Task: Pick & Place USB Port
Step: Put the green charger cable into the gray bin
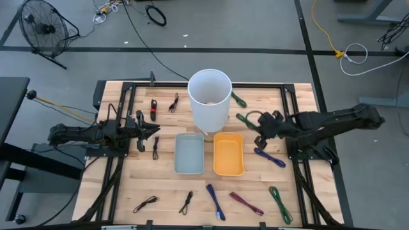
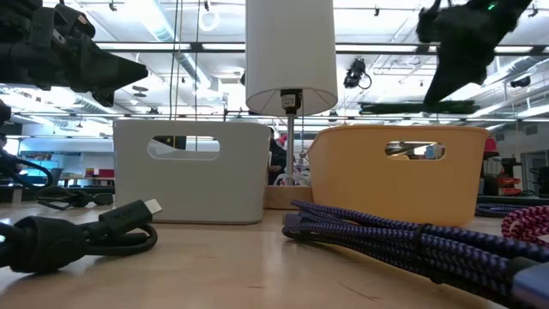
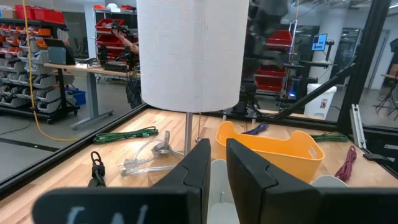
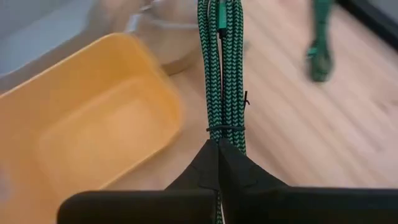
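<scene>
My right gripper (image 1: 257, 126) hovers just right of the orange bin (image 1: 228, 154) and is shut on a green braided USB cable (image 4: 221, 68), which also shows as a small green loop (image 1: 245, 117) in the high view. The orange bin (image 4: 81, 134) lies beside the cable in the right wrist view. My left gripper (image 3: 213, 167) is narrowly open and holds nothing. It sits above the table at the left of the grey bin (image 1: 189, 153), pointing toward it. In the low view my right gripper (image 2: 455, 47) is high above the orange bin (image 2: 395, 172). My right gripper pinches the green cable bundle between its two fingers near the middle of the folded strands (image 4: 219, 142), just behind a thin tie (image 4: 225, 127). Several strands run together crosswise to the fingers, out on both sides. The bundle appears lifted off the table.
A white lamp (image 1: 209, 96) stands behind the two bins. Loose cables lie around: black ones (image 1: 155, 110) on the far left, a blue-purple one (image 1: 268, 156) under my right arm, a green one (image 1: 238, 99) by the lamp, and several more along the near edge (image 1: 215, 201).
</scene>
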`<act>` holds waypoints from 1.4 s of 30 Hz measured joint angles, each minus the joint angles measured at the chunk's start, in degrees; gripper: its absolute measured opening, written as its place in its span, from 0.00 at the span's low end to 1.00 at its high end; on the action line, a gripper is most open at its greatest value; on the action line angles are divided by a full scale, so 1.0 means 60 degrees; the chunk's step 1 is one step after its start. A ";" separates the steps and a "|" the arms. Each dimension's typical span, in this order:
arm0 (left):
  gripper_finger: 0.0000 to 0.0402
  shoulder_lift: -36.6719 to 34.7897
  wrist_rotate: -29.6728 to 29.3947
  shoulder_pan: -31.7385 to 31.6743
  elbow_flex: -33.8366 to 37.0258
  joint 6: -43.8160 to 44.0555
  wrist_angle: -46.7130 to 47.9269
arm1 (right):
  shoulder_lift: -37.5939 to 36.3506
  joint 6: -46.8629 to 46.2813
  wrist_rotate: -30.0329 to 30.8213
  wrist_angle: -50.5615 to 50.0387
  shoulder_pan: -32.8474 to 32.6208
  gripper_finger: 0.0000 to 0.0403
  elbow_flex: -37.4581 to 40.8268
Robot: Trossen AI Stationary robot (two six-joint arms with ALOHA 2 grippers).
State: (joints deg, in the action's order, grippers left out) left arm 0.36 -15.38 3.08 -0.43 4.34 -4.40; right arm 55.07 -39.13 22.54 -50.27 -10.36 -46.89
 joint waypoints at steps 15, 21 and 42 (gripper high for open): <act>0.14 0.0001 0.0124 -0.0001 0.0000 0.0075 -0.0001 | 0.0462 0.1084 0.1294 0.4649 -0.4006 0.00 -0.0006; 0.14 0.0023 0.2160 0.0029 0.0000 0.0594 -0.0799 | 0.1373 0.2962 0.1989 0.7132 -0.4328 0.00 -0.0011; 0.48 0.7559 0.2160 0.1667 -0.3912 -0.1081 -0.4961 | 0.2450 0.6905 0.1855 0.9899 -0.3535 0.00 -0.1137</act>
State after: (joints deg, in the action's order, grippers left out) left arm 45.71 -2.41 13.08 -23.90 -2.15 -34.17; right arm 69.77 2.30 33.67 9.13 -31.57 -53.72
